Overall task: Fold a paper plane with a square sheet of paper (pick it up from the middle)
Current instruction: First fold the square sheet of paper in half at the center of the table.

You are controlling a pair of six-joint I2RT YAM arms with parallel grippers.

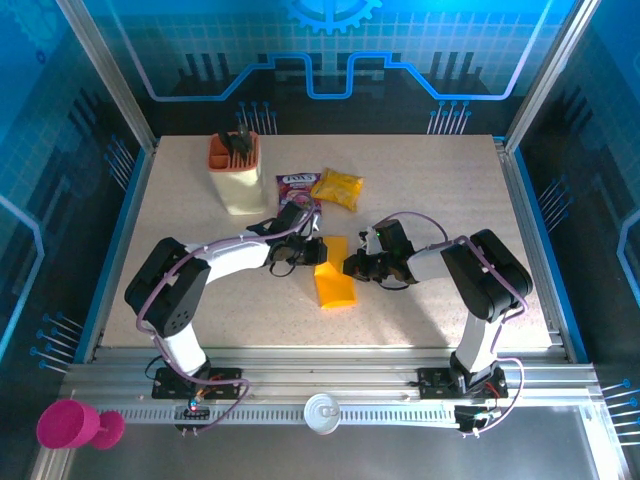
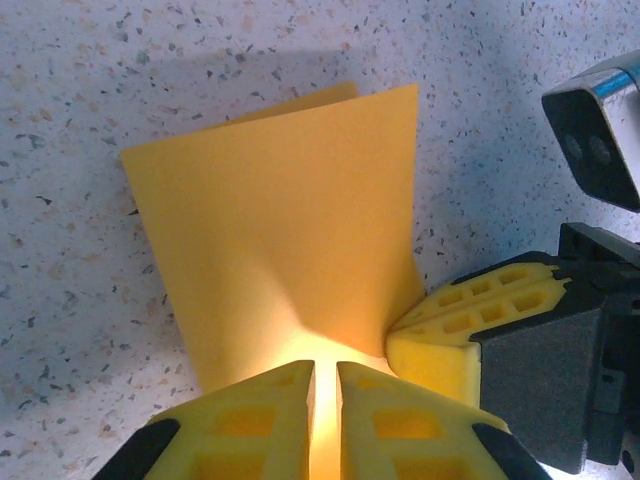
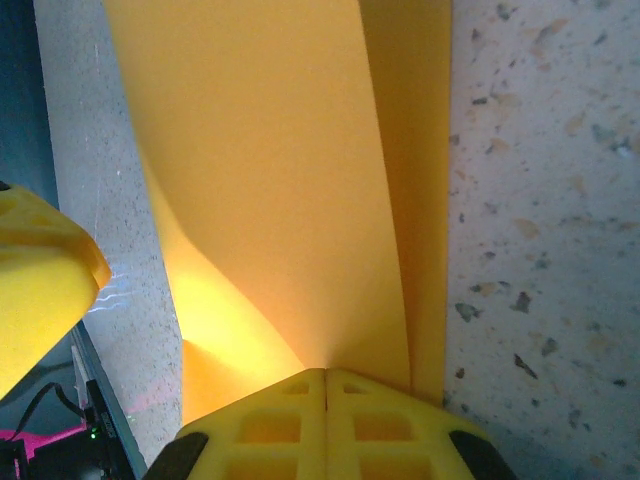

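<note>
The left gripper (image 2: 325, 372) is part open just over the thin, matte orange-yellow square sheet of paper (image 2: 280, 210), which is lying doubled over on the speckled surface (image 2: 60, 120) between the arms. The right gripper (image 3: 327, 378) is clenching its right edge. Only the right gripper is holding the sheet.

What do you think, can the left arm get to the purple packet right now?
Probably yes. The purple packet lies close, just past the left gripper, and nothing seems to block it. And that gripper is part open and empty, with nothing to let go of first.
</note>
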